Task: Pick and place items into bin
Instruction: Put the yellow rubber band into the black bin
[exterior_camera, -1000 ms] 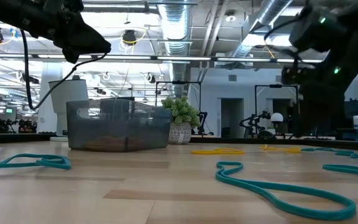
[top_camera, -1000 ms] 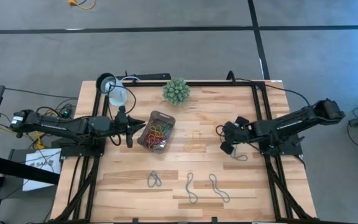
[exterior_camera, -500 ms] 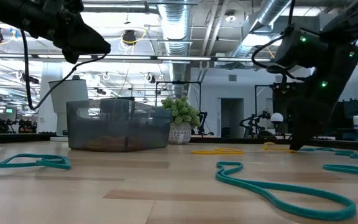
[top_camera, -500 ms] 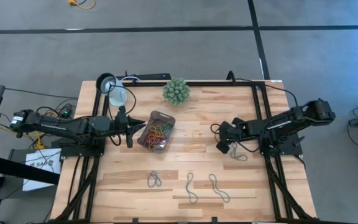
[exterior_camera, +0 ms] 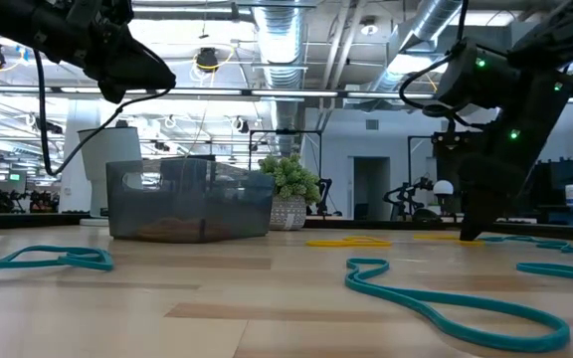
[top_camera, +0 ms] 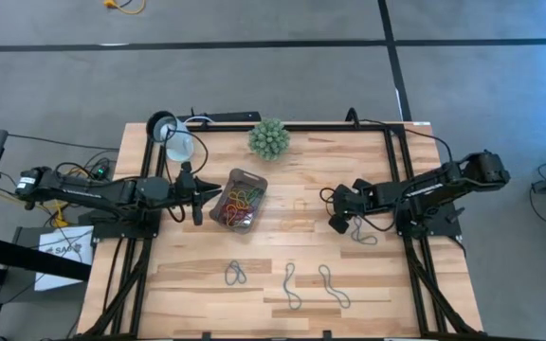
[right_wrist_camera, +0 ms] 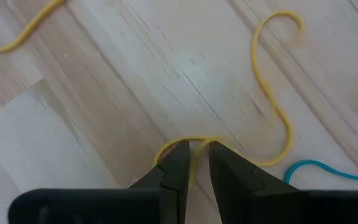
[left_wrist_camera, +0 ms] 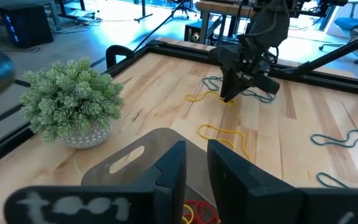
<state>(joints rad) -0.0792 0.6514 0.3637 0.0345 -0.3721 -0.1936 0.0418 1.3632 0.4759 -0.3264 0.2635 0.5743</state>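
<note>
Right gripper down on table, fingers nearly closed, closing on yellow loop right of bin. I should lift straight, check it hangs free. Left gripper waits beside bin, holding nothing.

Looks like a robotics lab or open workshop hall. A butcher-block table is framed by black rails on a grey tiled floor. Exposed silver ducts and ceiling lights are seen overhead, and other workbenches, stands and a blue office chair are spotted further back.
</note>
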